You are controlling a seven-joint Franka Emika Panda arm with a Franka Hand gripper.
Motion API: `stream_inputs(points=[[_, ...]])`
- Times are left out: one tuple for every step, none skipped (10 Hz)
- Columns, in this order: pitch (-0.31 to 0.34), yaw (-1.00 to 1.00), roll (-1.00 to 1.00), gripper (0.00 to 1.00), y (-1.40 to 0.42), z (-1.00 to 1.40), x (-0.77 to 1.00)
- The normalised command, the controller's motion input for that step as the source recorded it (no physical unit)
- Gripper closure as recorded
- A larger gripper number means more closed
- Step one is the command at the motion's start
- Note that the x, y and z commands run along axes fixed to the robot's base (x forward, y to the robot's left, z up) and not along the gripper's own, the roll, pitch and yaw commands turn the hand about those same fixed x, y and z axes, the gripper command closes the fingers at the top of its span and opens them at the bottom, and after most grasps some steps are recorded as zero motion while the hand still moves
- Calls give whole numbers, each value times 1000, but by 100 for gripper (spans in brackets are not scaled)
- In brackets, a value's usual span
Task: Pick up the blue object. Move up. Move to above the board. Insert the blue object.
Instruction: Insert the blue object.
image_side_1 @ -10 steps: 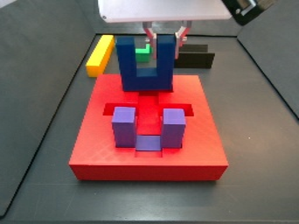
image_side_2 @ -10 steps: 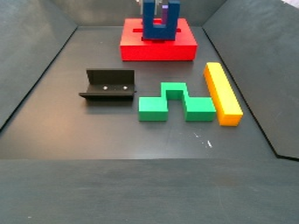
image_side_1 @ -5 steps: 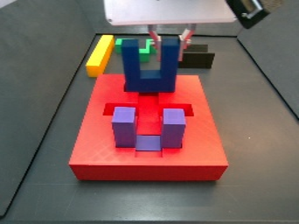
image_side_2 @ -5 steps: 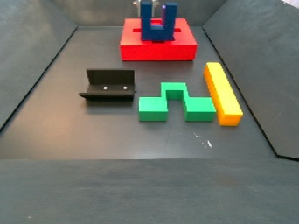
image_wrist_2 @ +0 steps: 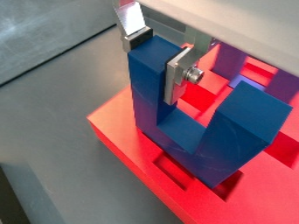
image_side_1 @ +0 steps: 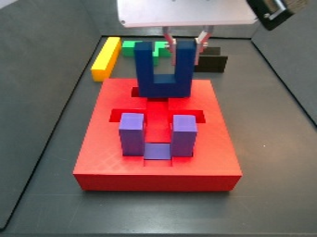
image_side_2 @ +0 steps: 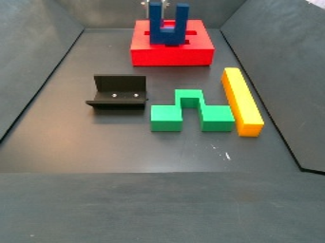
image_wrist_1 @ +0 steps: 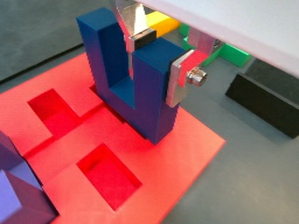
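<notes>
The blue object [image_side_1: 164,72] is a dark blue U-shaped block standing upright on the far end of the red board [image_side_1: 210,157]. Its base is down at the board's top, over a recess. My gripper [image_side_1: 188,44] is shut on one prong. In both wrist views the silver fingers clamp that prong near its top, with the gripper [image_wrist_1: 158,48] on the blue object [image_wrist_1: 138,92] and the gripper [image_wrist_2: 158,52] on the blue object [image_wrist_2: 176,118]. The board [image_wrist_1: 176,166] shows empty recesses beside the block. The block [image_side_2: 168,24] also shows on the board [image_side_2: 172,55].
A purple U-shaped block [image_side_1: 158,134] sits in the board's near end. A yellow bar [image_side_2: 241,100], a green stepped block [image_side_2: 191,109] and the dark fixture [image_side_2: 118,93] lie on the grey floor beyond the board. Walls ring the floor.
My gripper and the blue object have shifted slightly sideways over the board's far end.
</notes>
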Motion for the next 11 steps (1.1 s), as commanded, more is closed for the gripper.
stream_inputs(points=[[-47,-80,0,100,-31,-23,-283],[-6,0,-13,100,0,-49,-11],[0,0,0,100,0,-149,0],[-21,0,-34,100,0,-306,43],[-56,0,-30,100,0,-383,57],[-30,0,-59,100,0,-489,43],[-20,0,0,100,0,-623,0],[-14,0,4,100,0,-666,-23],[-11,11,74,100,0,-714,-37],[-6,6,127,100,0,-771,-57],[0,0,134,100,-11,-763,-74]])
